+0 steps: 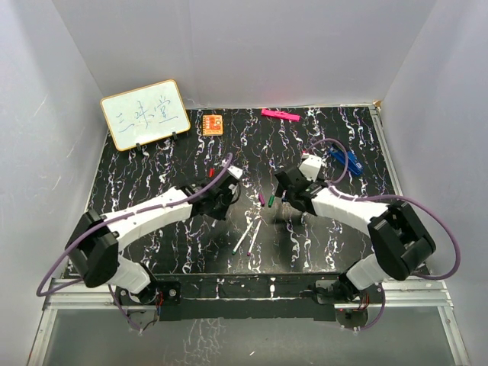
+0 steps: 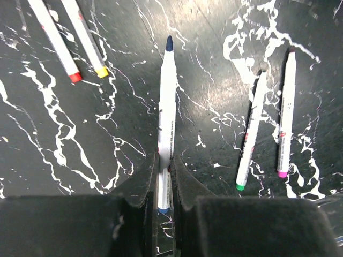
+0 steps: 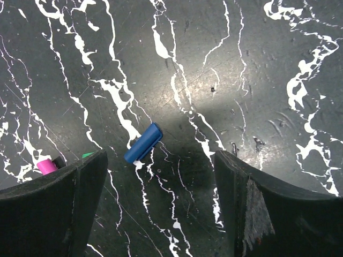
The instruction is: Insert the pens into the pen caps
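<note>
My left gripper point(image 2: 166, 160) is shut on a white pen point(image 2: 167, 118) whose dark blue tip point(image 2: 169, 43) points away over the table. Four more pens lie flat: a red-ended one point(image 2: 58, 43) and a yellow-ended one point(image 2: 86, 37) at the far left, a green-ended one point(image 2: 251, 139) and a purple-ended one point(image 2: 286, 118) at the right. My right gripper point(image 3: 159, 158) hangs open above a blue pen cap point(image 3: 143, 142), which lies nearer its left finger. A purple cap point(image 3: 46, 166) and a sliver of a green cap point(image 3: 87, 155) peek past that finger. From above, both grippers point(image 1: 217, 198) point(image 1: 284, 194) face each other mid-table.
A small whiteboard point(image 1: 145, 114) stands at the back left, an orange card point(image 1: 213, 123) beside it. A flat pink bar point(image 1: 279, 115) lies at the back centre, and a blue stapler sits at the right. White walls enclose the marbled black table point(image 1: 152, 175).
</note>
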`<state>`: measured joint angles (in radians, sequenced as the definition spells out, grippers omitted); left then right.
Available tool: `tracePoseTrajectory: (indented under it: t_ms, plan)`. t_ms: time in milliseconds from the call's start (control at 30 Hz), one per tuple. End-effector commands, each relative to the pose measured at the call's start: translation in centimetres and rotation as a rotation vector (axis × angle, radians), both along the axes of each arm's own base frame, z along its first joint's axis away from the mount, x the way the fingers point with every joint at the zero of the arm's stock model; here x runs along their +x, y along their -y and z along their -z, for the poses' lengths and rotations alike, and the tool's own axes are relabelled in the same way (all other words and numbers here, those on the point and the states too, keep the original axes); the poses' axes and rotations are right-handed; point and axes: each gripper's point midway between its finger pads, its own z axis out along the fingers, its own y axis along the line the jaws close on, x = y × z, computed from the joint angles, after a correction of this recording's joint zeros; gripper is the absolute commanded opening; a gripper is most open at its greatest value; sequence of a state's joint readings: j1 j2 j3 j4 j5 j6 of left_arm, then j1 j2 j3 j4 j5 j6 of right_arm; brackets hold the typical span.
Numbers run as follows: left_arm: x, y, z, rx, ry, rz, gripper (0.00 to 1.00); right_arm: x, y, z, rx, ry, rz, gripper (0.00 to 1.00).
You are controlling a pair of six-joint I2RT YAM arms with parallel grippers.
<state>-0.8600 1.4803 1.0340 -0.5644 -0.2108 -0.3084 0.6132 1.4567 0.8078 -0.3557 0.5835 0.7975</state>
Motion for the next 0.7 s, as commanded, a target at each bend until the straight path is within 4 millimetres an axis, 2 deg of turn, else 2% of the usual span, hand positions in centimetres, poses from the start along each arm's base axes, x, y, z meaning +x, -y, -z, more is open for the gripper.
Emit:
tracePoseTrajectory:
  t_ms: [0,100,200,300,667]
  plan:
    - [1.6,-0.7,-2.8,-0.046,0.096,-0.058,0.00,1.0,-1.1,-0.7,0.043,-0.005,0.024,0.74]
    - [1.6,-1.4,-2.9,-0.052,0.104,-0.075,0.00,1.1,-1.8,-0.3,0.055,-0.034,0.009,0.66]
    - [1.6,-1.9,-2.4,-0.047,0.099,-0.082,0.00,0.9,-2.3,0.1,0.070,-0.056,-0.008,0.63]
    - [1.5,-2.1,-2.8,-0.067,0.114,-0.087,0.00,0.8,-2.6,0.5,0.092,-0.070,0.001,0.58]
    - [1.6,-2.2,-2.3,-0.065,0.112,-0.078,0.00,1.3,-3.5,2.7,0.100,-0.122,0.022,0.55]
